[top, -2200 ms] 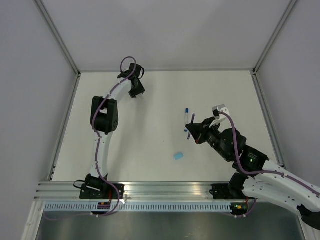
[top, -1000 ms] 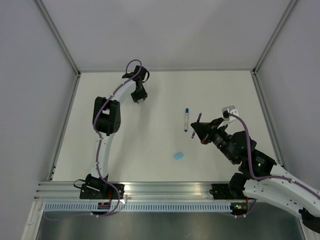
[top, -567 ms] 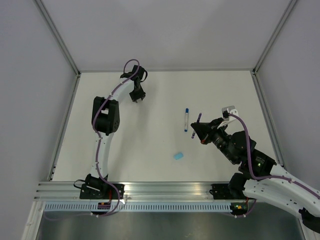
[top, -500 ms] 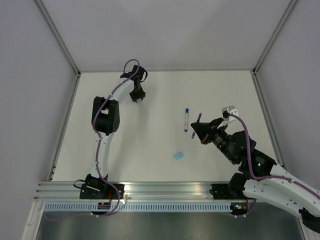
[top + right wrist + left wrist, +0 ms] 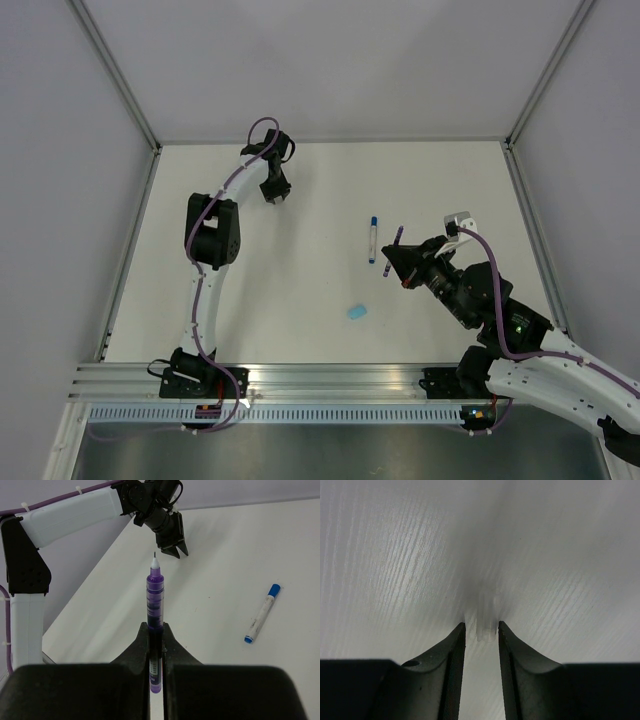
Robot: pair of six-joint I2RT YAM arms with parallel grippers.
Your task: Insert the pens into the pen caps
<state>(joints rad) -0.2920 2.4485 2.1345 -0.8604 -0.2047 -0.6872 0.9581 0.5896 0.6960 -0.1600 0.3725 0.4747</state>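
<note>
Left arm (image 5: 198,300), white links, black joints, purple cable: stretched far forward, wrist angled down. Left gripper (image 5: 481,626), black, two-finger: jaws narrowly parted. Right arm (image 5: 470,292), same build: folded low, reaching inward. Right gripper (image 5: 155,629), black: jaws clamped on a dark purple pen (image 5: 154,595).

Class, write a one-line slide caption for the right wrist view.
Right tool shut on a purple pen, tip outward; a blue-and-white pen lies on the table to the right, the left tool beyond.

Left claw (image 5: 481,627) narrower about the pale pen cap (image 5: 485,617); right claw (image 5: 155,627) and dark pen (image 5: 154,595) farther right.
</note>
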